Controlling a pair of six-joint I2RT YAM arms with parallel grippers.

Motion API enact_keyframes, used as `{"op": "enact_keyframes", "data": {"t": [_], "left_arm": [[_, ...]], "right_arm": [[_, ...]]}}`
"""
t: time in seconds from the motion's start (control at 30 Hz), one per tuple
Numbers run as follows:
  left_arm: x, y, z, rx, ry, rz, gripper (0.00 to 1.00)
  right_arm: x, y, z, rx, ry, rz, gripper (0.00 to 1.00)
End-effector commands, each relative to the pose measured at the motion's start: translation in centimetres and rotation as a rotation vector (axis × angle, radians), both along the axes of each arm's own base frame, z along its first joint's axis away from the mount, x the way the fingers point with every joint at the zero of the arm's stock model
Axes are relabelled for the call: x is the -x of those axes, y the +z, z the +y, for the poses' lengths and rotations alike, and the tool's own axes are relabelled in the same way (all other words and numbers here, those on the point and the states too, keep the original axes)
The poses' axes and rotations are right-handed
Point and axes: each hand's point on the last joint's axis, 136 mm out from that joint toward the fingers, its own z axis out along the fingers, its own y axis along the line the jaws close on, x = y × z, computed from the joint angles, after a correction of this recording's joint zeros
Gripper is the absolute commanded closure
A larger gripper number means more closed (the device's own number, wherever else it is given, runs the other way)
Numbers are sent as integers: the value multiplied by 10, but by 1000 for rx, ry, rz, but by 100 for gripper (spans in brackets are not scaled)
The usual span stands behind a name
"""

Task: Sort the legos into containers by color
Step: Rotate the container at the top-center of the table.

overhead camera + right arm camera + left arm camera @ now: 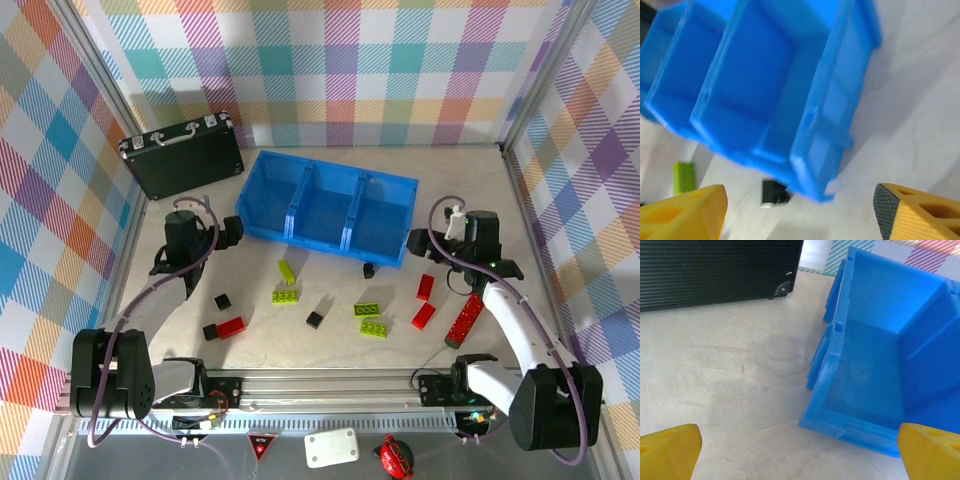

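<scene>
Left gripper wide open and empty at the blue bin's left end; legos lie loose before it; right gripper, parted and empty, may shove the bin when reaching for the black cube beside its wall.

The bin stands across the far middle of the table, all three compartments open from above. Between its left end and the briefcase runs a bare strip of table. Right of the bin the surface lies bare up to the side wall. A black cube lies just beside the bin's near right corner. Nearer, the legos lie scattered with bare gaps between them. The red bar lies just beside the right arm.
</scene>
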Motion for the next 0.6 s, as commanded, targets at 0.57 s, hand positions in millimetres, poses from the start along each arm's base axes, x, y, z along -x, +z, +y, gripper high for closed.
{"op": "enact_keyframes", "data": {"t": [0.57], "left_arm": [[104, -59, -71, 84, -62, 668, 5]], "right_arm": [[56, -46, 116, -111, 329, 367, 15]]}}
